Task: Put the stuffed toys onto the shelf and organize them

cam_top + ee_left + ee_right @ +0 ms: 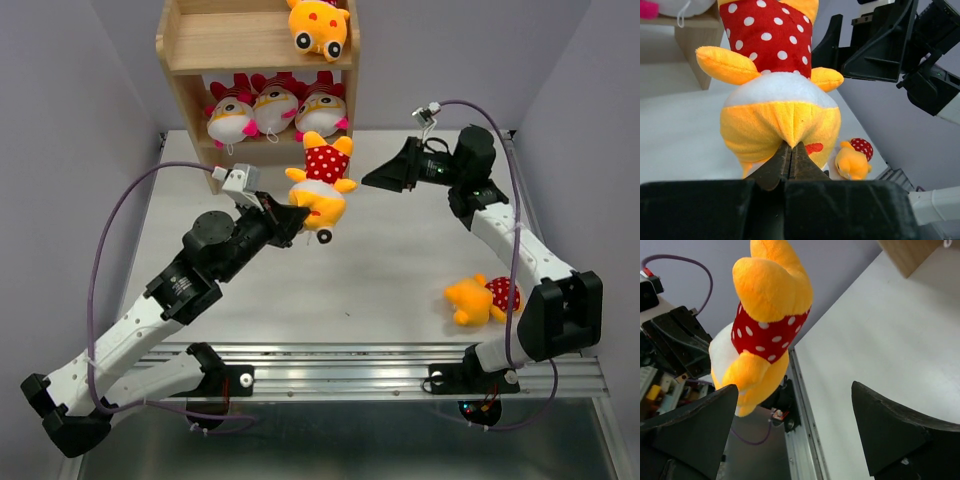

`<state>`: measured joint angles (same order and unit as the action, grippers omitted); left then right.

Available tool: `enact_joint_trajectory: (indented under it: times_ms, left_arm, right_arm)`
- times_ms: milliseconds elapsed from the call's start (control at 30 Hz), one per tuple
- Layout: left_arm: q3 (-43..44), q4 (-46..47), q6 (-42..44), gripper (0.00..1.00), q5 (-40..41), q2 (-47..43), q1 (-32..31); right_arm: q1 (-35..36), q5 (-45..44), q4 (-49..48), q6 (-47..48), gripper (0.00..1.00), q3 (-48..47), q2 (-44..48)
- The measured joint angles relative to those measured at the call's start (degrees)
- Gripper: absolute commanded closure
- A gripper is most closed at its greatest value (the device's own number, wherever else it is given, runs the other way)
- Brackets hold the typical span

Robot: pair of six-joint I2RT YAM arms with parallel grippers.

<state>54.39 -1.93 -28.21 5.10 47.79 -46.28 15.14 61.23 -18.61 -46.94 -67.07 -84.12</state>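
My left gripper (pixel 297 212) is shut on the head of an orange-yellow stuffed toy (pixel 320 180) with a red dotted body, held upside down above the table in front of the shelf (pixel 190 45). In the left wrist view the fingertips (pixel 782 160) pinch its yellow fabric (pixel 780 125). My right gripper (pixel 375 180) is open and empty, just right of that toy, which shows in the right wrist view (pixel 765 335). Three white-faced toys (pixel 275 105) fill the lower tier. One orange toy (pixel 320 28) lies on the upper tier. Another orange toy (pixel 482 298) lies on the table at the right.
The shelf stands at the table's far edge, left of centre. Grey walls close in on both sides. A metal rail (pixel 380 365) runs along the near edge by the arm bases.
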Motion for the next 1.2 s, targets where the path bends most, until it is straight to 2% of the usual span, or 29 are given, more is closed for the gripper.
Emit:
enact_joint_trajectory:
  times_ms: [433,733,967,1200]
  left_arm:
    - [15.93,-2.51,9.38,1.0,6.27,3.67,0.0]
    - [31.21,1.31,14.8,1.0,9.75,15.41,2.32]
    - [44.3,1.7,15.67,1.0,6.21,25.79,13.57]
    - [56.3,2.34,13.4,1.0,-1.53,35.28,24.17]
  right_arm:
    - [-9.86,1.07,14.8,21.31,0.0,-2.71,4.24]
    - [-10.21,-3.3,28.11,36.3,0.0,-0.44,7.63]
    - [-10.21,-5.88,32.81,41.9,0.0,2.71,10.93]
    - [-10.21,-8.2,35.06,45.7,0.0,4.63,12.41]
